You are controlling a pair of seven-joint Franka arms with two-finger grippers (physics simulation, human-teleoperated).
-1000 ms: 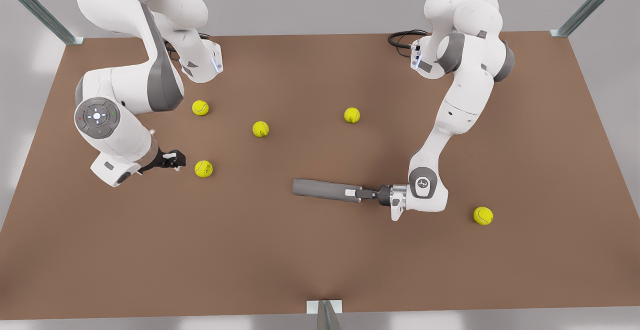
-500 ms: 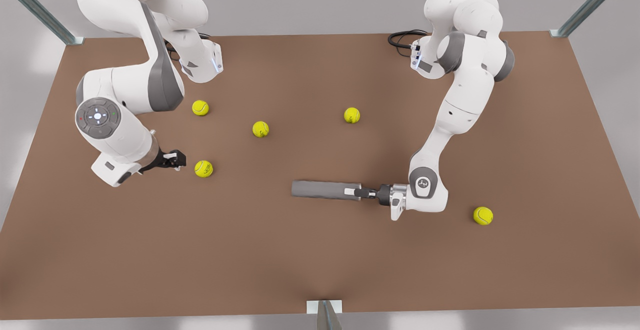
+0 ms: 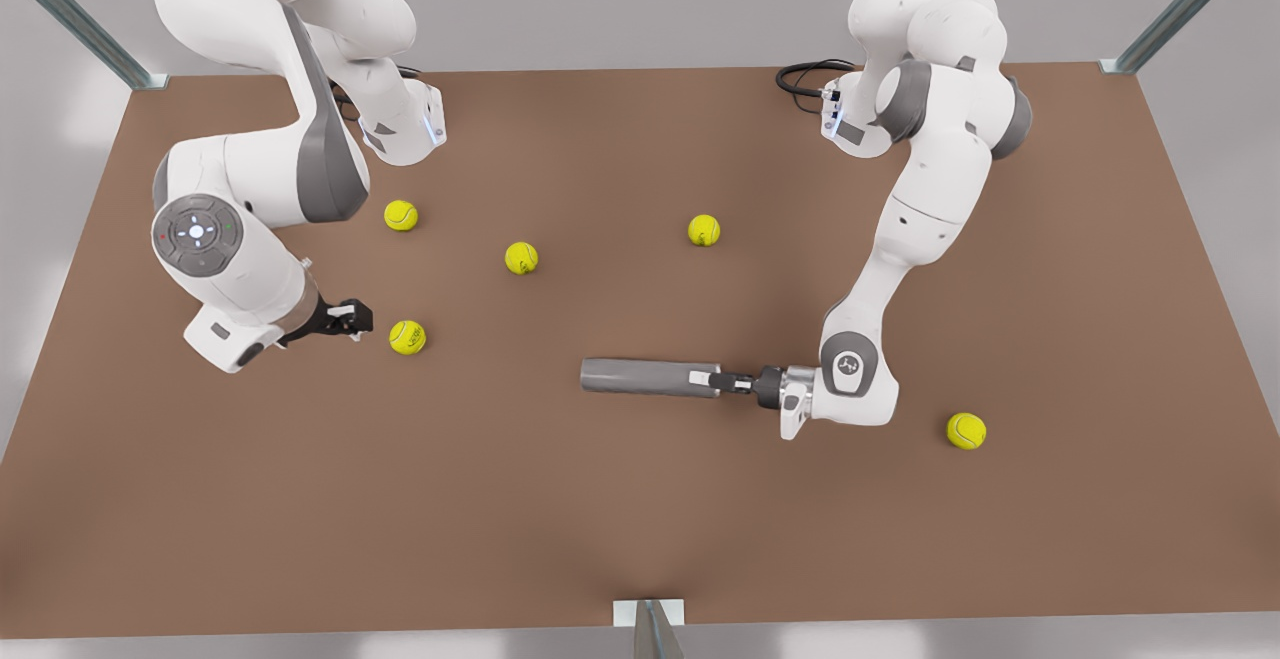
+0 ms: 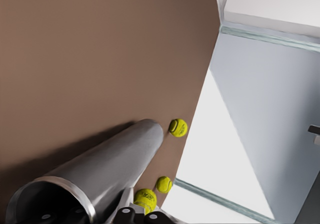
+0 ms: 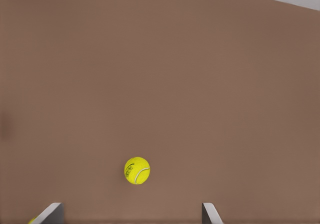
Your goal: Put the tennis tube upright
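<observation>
A brown table (image 3: 560, 539) fills a pale grey room, with yellow tennis balls (image 3: 521, 258) scattered over it. Over the last second the tennis tube (image 3: 640, 377) has swung slightly about its held end, now lying flat pointing toward nine o'clock; I'd say tipping it up has barely begun. It is a slim dark grey cylinder whose silvery rim is pinched by the left gripper (image 3: 722, 380) at its three o'clock end. The right gripper (image 3: 352, 319) waits beside a ball (image 3: 407, 337), jaws spread.
</observation>
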